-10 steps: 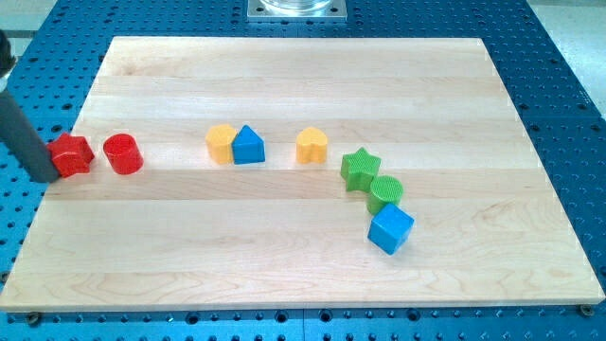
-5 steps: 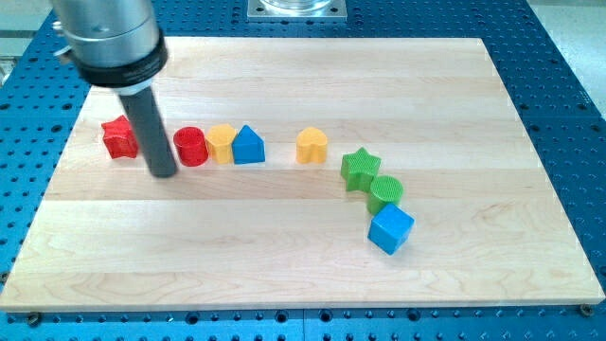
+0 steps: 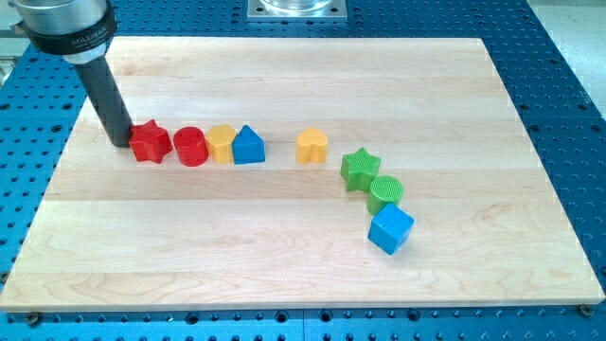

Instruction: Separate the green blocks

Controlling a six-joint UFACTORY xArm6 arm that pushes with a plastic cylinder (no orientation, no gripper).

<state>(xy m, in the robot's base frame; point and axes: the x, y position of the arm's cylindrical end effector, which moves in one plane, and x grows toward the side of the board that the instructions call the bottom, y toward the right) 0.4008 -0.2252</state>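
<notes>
Pale wooden board on blue pegboard

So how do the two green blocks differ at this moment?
The green star has pointed arms; the green cylinder is round. The star sits higher and further to the view's left; the cylinder sits lower right, against the blue cube, which the star does not touch. Both are green, touch each other, and lie far from my tip.

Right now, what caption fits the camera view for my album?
My tip touches the red star, far from the touching green star and green cylinder.
</notes>
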